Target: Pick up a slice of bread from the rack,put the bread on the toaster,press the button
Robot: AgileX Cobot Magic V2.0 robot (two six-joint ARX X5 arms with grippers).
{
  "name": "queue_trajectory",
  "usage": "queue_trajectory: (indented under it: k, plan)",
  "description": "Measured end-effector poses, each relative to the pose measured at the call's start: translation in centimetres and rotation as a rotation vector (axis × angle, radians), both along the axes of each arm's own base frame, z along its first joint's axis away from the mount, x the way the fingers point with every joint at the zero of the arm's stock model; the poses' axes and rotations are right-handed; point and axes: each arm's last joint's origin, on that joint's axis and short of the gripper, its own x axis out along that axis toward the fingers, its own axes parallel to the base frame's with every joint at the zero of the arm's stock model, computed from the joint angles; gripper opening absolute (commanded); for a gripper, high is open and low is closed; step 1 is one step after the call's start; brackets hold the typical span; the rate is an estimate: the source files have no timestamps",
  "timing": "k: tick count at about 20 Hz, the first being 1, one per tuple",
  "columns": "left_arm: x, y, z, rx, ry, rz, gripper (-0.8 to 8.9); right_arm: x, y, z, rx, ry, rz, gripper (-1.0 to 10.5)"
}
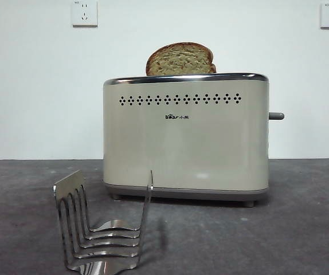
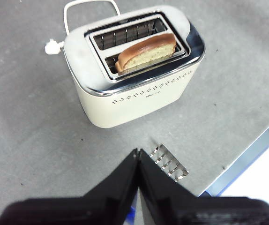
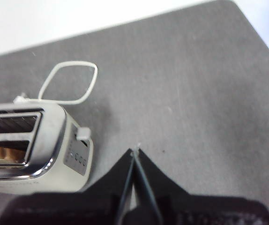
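A: Start at the lower left of the front view. What's there?

B: The rack (image 1: pixel 104 229), bare, its wire dividers holding nothing. It stands in front of the toaster (image 1: pixel 185 134), which fills the middle of the frame.

A: And the slice of bread (image 1: pixel 180 59)?

B: Upper centre, domed top poking above the chrome rim. From the left wrist view it sits in the slot on the logo side of the toaster (image 2: pixel 134 70), lying at a slant (one end looks higher than the other); the other slot is empty.

A: Then the far right?

B: The button (image 1: pixel 275 116), a grey stub off the narrow side, at the middle right of the frame. It looks untouched, so pressing is what remains, I'd judge.

A: The grippers?

B: The left gripper (image 2: pixel 138 154) hangs above the table with its jaws clenched together, grasping nothing. The right gripper (image 3: pixel 135 153) is likewise closed and empty, with the button (image 3: pixel 83 133) near it, in the middle left of its view.

A: What could go wrong?

B: The stub is small; closed tips coming down off-centre could slide off it. A slanted slice might also catch on the slot edge as the carriage drops.
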Motion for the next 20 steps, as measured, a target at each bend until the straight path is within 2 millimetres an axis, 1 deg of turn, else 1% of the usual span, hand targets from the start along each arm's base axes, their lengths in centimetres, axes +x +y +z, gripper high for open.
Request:
queue_trajectory:
  k: [5, 7, 8, 11, 14, 15, 17, 19, 20]
  plan:
    - [1.0, -0.8, -0.5, 0.021, 0.027, -0.001, -0.04, 1.5, -0.1, -0.4, -0.001, 0.04, -0.002, 0.0]
    - [1.3, -0.9, -0.7, 0.029, 0.035, 0.005, -0.04, 2.2, -0.1, -0.6, 0.0, 0.06, -0.003, 0.0]
    - [1.6, -0.8, -0.8, 0.036, 0.036, 0.018, -0.04, 3.0, -0.1, -0.8, 0.001, 0.081, -0.003, 0.0]
    - [2.2, 0.7, -0.6, 0.107, -0.027, 0.028, -0.04, 5.4, -0.2, -1.7, 0.002, 0.148, -0.003, 0.0]
    - [1.7, 3.2, -1.2, 0.16, -0.106, 0.048, -0.04, 8.2, -0.3, -2.8, 0.005, 0.224, -0.003, 0.0]
    - [1.6, 3.9, -1.6, 0.154, -0.155, 0.08, -0.04, 8.9, -0.3, -3.2, 0.006, 0.247, -0.003, 0.0]
    - [1.4, 5.7, -3.1, 0.125, -0.312, 0.182, -0.04, 10.6, -0.4, -4.1, 0.007, 0.294, -0.003, 0.0]
    - [0.7, 7.2, -5.9, 0.11, -0.478, 0.274, -0.04, 12.2, -0.4, -5.1, 0.009, 0.343, -0.003, 0.0]
    - [0.3, 7.8, -8.1, 0.093, -0.561, 0.298, -0.04, 13.0, -0.4, -5.6, 0.009, 0.368, -0.003, 0.0]
